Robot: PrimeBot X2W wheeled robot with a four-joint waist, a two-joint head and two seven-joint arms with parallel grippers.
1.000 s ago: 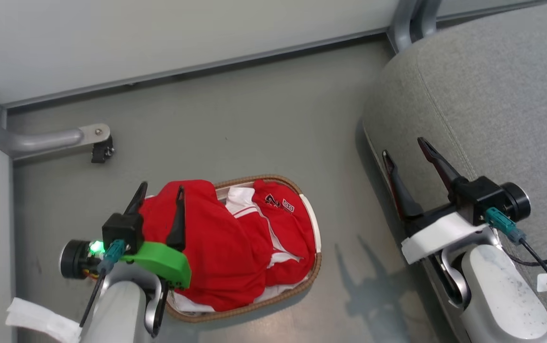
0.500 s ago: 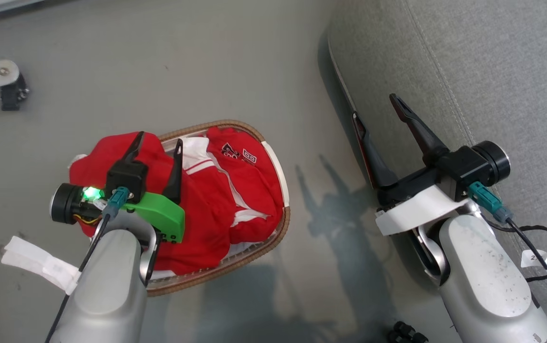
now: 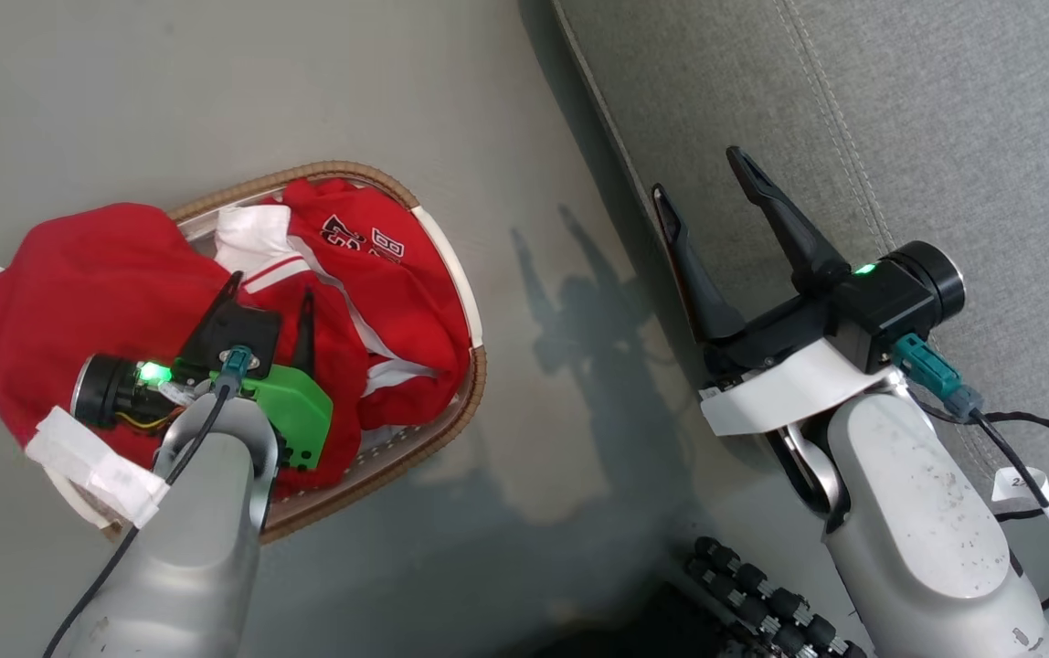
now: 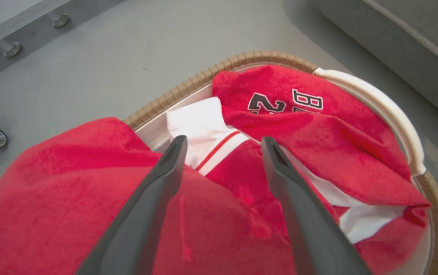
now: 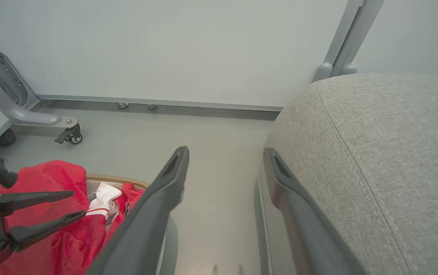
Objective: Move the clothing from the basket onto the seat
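Below the left gripper (image 3: 272, 285), the clothing (image 3: 415, 311) is all in or over the basket (image 3: 342, 170); none of it lies on the seat. To that gripper's outer side, the plain red garment (image 3: 49, 283) is heaped up and spills over the basket's rim. In the left wrist view, the spot just beyond the fingertips is where the plain garment meets the white trim of the striped garment (image 4: 318, 126). Its number patch (image 4: 280, 101) faces up farther ahead. The left gripper's fingers stand fully apart and hold nothing. I cannot tell whether the tips touch the cloth.

To that gripper's inner side, a strip of bare floor (image 3: 524, 429) separates the basket from the seat (image 3: 945, 119). The right gripper (image 3: 696, 172) hangs at the seat's front edge, fingers apart and empty. The cushion extends ahead of it and to its outer side.

Step in hand, as I judge it: approach for the first pick, with the left arm.

The next move calls for the following:
1. Lower the left gripper until both fingers bracket a fold of red fabric.
2. Close the fingers on the fold.
3. Lift it clear of the rim.
4. Carry it across the floor gap to the seat.

Caution: the two garments overlap, so the second may drag along. I would check this on the lift.
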